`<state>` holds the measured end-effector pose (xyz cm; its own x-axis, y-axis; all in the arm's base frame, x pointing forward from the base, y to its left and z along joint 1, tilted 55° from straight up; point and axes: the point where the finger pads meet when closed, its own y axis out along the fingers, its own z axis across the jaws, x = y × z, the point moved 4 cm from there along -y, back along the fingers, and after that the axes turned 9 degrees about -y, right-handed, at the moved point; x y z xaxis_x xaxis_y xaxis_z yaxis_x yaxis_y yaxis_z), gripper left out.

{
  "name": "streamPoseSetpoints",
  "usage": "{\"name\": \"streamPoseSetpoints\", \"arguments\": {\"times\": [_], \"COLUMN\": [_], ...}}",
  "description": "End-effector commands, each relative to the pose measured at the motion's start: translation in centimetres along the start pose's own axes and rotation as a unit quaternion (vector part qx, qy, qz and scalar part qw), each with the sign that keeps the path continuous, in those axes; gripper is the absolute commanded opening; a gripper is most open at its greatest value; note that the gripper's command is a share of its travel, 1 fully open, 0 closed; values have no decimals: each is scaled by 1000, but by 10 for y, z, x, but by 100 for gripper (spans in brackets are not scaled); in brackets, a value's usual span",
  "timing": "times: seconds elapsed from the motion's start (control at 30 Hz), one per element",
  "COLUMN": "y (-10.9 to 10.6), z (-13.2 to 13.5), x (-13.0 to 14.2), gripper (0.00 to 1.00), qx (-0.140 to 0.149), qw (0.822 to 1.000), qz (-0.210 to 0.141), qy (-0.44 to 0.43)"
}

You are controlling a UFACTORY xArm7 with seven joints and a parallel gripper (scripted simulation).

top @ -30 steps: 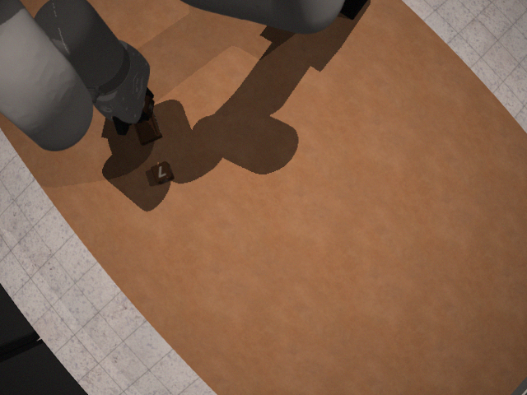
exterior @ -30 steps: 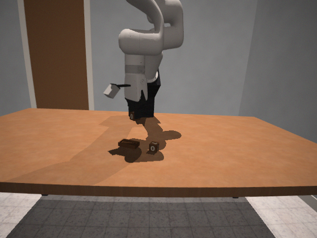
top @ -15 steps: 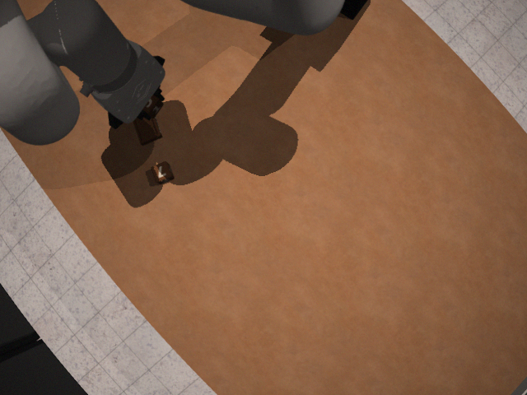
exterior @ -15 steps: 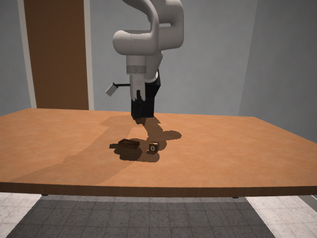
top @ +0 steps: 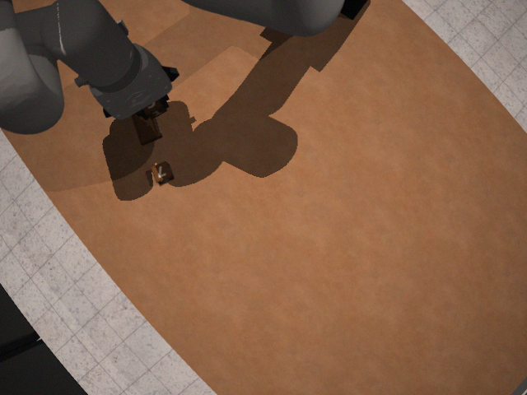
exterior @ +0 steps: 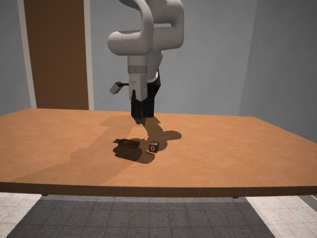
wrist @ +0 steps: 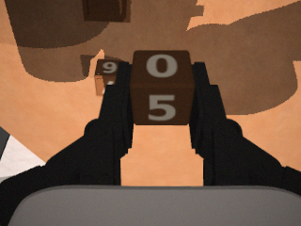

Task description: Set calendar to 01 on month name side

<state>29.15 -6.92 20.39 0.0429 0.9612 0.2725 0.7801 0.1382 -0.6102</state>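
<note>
— What is seen on the table [top: 340, 212]?
— A small cube [top: 162, 173] with a white mark on top is seen lying in shadow.

— And above it?
— The grey arm [top: 106, 63] is seen over the upper left, and a dark brown tray [top: 146, 129] is partly covered by the gripper [top: 154, 109]. The cube is set apart from the tray.
</note>
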Motion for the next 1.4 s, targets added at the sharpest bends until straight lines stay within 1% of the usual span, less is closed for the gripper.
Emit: {"name": "streamPoseSetpoints", "arguments": {"times": [0.0, 0.2, 0.23, 0.27, 0.4, 0.43, 0.5, 0.53, 0.6, 0.67, 0.87, 0.9, 0.93, 1.0, 1.07, 1.1, 1.13, 1.17, 1.27, 1.3, 1.33, 1.37], "y": [0, 0, 0, 0, 0, 0, 0, 0, 0, -1, -1, -1, -1, -1, -1, -1, -1, -1, -2, -2, -2, -2], "z": [-1, -2, -2, -3, -5, -6, -6, -7, -8, -10, -15, -15, -17, -18, -18, -19, -22, -22, -25, -26, -27, -28], "x": [2, 3, 3, 3, 3, 3, 3, 3, 3, 3, 1, 1, 0, -1, -1, -1, -3, -3, -5, -6, -7, -8], "gripper": [29, 29, 29, 29, 29, 29, 29, 29, 29, 29, 29, 29, 29, 29, 29, 29, 29, 29, 29, 29, 29, 29], "qx": [1, -1, -1, -1, -2, -3, -3, -4, -5, -6, -10, -11, -12, -13, -13, -14, -17, -17, -20, -20, -22, -23], "qw": [996, 983, 983, 977, 963, 956, 956, 941, 932, 919, 875, 873, 858, 842, 842, 838, 808, 804, 774, 772, 752, 743], "qz": [1, 0, -1, -1, -1, -2, -2, -2, -3, -3, -4, -4, -5, -5, -5, -6, -7, -7, -8, -8, -9, -9], "qy": [87, 183, 186, 215, 270, 294, 294, 339, 362, 393, 484, 488, 513, 540, 540, 546, 590, 595, 633, 636, 658, 669]}}
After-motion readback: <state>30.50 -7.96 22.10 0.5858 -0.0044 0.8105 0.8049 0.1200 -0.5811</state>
